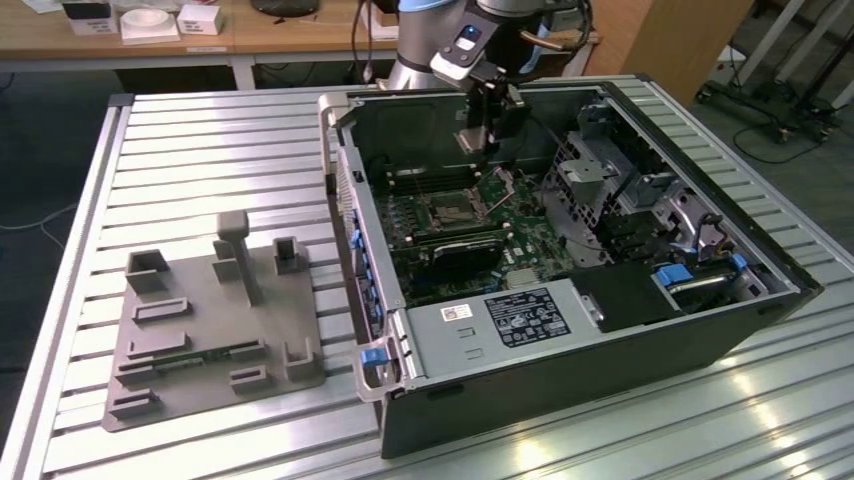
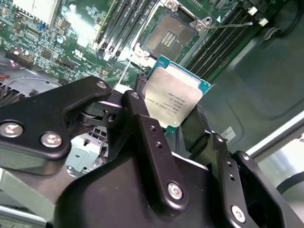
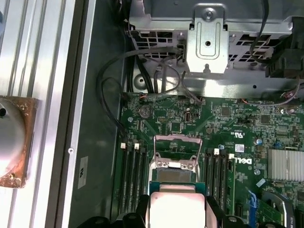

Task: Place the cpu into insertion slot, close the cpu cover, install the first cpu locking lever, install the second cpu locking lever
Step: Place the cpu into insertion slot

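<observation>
None of the four steps is seen to be finished. The cpu (image 2: 172, 92) is clamped by two opposite edges in the gripper (image 2: 172, 111). The black fingers (image 2: 197, 124) are drawn in just to the cpu's width, and its silvery top is turned toward the second wrist view.

The insertion slot (image 2: 166, 38) is left bare: its dark centre is exposed and nothing is seated in it. In the first wrist view the cpu cover (image 3: 178, 142) is seen swung up off the slot at the slot's far edge, so it is judged not yet closed. A thin wire locking lever (image 2: 231, 23) is seen standing away from one corner of the slot, unlatched. The other lever cannot be made out for certain. Placing, closing and both lever steps are therefore judged to remain.

The cpu is held above the slot and apart from it, with no contact. In the first wrist view the cpu is seen overlapping the slot's near edge, which suggests it is close to, but perhaps not squarely over, the slot. Its height above the slot cannot be told.

In the exterior view the gripper (image 1: 483, 135) is seen inside the open computer case (image 1: 641, 365), above the slot and slightly to the exterior view's right of it.
</observation>
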Controlling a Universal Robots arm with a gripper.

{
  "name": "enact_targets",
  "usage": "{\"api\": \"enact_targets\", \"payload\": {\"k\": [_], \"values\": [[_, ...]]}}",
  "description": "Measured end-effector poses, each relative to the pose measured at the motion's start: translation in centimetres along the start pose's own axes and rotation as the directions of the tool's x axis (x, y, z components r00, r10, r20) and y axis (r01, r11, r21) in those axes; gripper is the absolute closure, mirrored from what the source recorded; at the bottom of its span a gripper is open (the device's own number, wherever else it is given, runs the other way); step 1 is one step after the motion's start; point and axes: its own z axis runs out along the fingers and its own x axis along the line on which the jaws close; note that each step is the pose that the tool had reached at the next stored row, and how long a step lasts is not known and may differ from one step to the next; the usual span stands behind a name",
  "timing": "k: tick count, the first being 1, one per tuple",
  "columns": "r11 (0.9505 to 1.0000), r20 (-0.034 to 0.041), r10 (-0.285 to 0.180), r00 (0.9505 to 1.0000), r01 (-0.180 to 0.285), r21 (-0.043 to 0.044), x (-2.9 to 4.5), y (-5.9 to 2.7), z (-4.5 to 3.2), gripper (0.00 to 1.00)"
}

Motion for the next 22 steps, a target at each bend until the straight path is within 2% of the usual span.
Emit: {"api": "enact_targets", "payload": {"k": [4,18,22], "values": [[1.0,-0.0005,-0.005,1.0,0.005,0.0001,-0.01,-0.05,0.6,0.46],[1.0,-0.0006,-0.005,1.0,0.005,0.0001,-0.01,-0.06,0.66,0.46],[1.0,-0.0003,-0.004,1.0,0.004,0.0018,0.11,-0.1,1.27,0.46]]}}
